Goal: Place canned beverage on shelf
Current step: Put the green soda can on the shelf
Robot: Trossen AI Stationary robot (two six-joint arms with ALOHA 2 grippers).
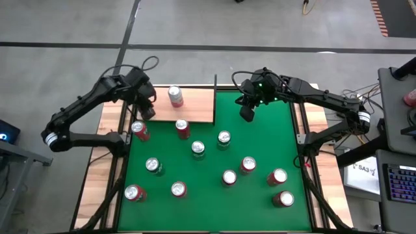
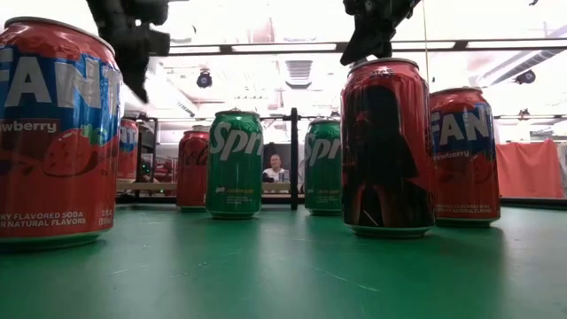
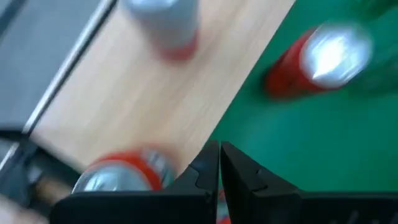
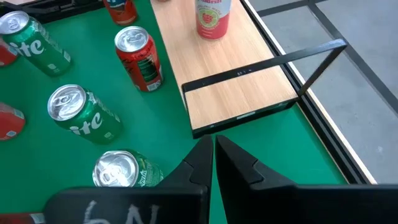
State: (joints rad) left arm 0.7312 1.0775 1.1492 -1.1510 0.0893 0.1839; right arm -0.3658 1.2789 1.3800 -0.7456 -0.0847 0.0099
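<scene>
The shelf (image 1: 192,107) is a pale wood panel with thin black rods, lying at the table's far edge, left of centre. One red-and-white can (image 1: 175,96) stands upright on it and also shows in the right wrist view (image 4: 211,18). My left gripper (image 1: 148,110) is shut and empty, raised over the shelf's left end (image 3: 155,106). A red can (image 1: 139,130) stands just near of it on the green felt. Another red can (image 1: 182,128) stands at the shelf's near edge. My right gripper (image 1: 247,114) is shut and empty, raised right of the shelf (image 4: 236,81).
Several more red and green cans stand upright across the green felt (image 1: 260,149), among them green ones (image 1: 198,149) (image 1: 223,138) near the centre and red ones (image 1: 277,176) at the near right. Wooden side strips (image 1: 107,162) flank the felt.
</scene>
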